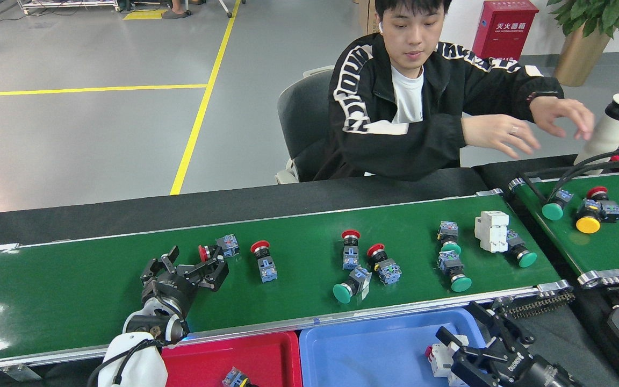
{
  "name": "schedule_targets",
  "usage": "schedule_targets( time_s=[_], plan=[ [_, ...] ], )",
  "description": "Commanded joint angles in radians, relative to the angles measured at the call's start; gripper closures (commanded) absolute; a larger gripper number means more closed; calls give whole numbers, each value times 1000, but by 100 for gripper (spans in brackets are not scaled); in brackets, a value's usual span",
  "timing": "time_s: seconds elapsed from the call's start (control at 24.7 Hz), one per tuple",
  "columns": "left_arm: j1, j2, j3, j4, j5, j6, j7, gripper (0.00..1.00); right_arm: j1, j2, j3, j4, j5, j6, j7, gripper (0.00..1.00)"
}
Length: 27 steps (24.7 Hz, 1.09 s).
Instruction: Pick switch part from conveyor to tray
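Right pincer (462,346) over blue tray (374,349), fingers spread, circuit breaker (441,361) probably released. Left pincer (191,263) spread wide above conveyor (73,285), empty.

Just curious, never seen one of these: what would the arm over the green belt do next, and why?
Probably ease forward and close on the red button switch. The left gripper hangs open just short of it, above the belt, holding nothing.

Person (395,107) seated well beyond the tools; white bottle (607,129), red fire cabinet (503,27), potted plant (583,32) far right of them.
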Motion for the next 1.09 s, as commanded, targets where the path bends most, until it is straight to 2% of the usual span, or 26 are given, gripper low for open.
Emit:
schedule_targets(
  time_s=[0.0,0.08,0.2,0.28,0.36,0.49,0.61,0.65,0.69,0.77,0.81,0.85,0.89,0.93,1.05],
  plan=[
    [-34,-3,-24,9,-2,5,32,0,-38,32,-5,-37,50,139,10,2],
    [-42,-3,-44,29,-2,8,47,1,-72,109,1,-44,145,271,10,2],
    [-52,-2,-73,47,-3,13,63,3,-82,241,24,-42,349,457,-5,3],
    [-55,2,-76,62,-3,14,69,3,-64,270,76,-45,461,586,-73,2],
    [-59,8,-75,88,-2,28,70,3,-16,259,145,-51,468,649,-157,1],
    [-72,14,-75,130,-2,40,80,3,80,235,168,-76,468,624,-174,1],
    [-75,28,-73,167,-2,42,110,3,74,220,202,-79,469,615,-169,1],
    [-75,32,-73,167,-2,40,110,6,62,220,210,-77,471,620,-165,1],
    [-74,40,-78,167,-3,36,110,18,39,224,230,-70,477,623,-159,1],
    [-72,66,-101,167,-6,19,110,50,-26,226,293,-24,488,652,-129,1],
    [-74,91,-127,165,-10,0,112,70,-70,226,331,15,491,681,-105,1],
    [-74,98,-136,165,-10,-1,113,85,-108,226,368,56,491,707,-80,1],
    [-71,103,-138,162,-6,-1,115,92,-154,226,411,113,491,735,-60,1],
    [-66,107,-138,156,-3,-7,116,94,-202,226,443,171,488,756,-54,1],
    [-60,107,-124,139,21,-20,115,94,-303,238,495,302,480,773,-53,1]
  ],
)
